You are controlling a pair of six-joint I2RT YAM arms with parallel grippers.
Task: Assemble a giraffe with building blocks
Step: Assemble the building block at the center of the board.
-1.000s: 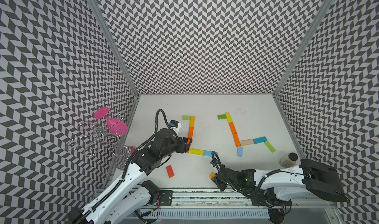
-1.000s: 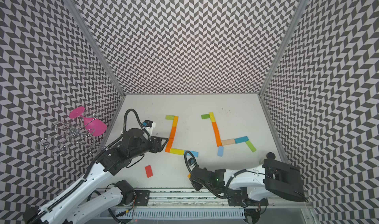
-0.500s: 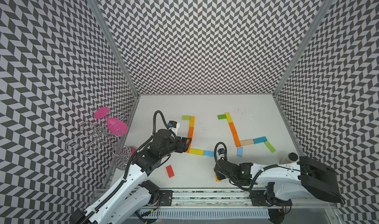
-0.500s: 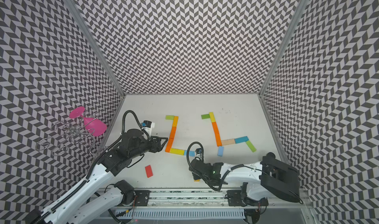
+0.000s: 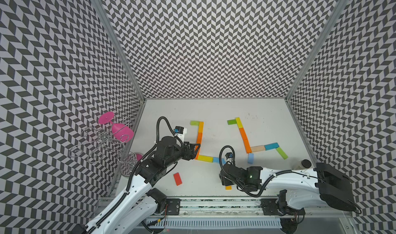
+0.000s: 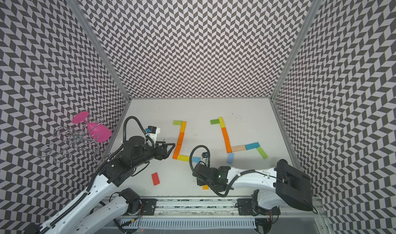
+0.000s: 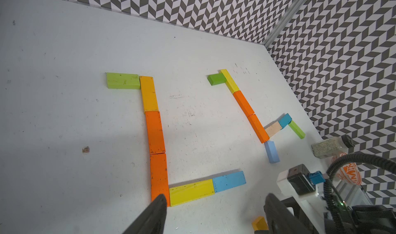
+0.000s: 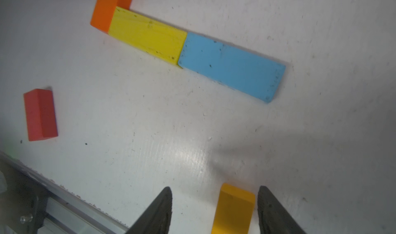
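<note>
no text, number or brand can be read anywhere. the white camera mount [image 5: 179, 134] on the left arm [image 5: 137, 185] carries a small dark marking in a top view, too small to make out. the orange object [image 7: 348, 172] beside the spice jar [image 7: 327, 147] bears white strokes, pattern or lettering, i cannot tell which.
</note>
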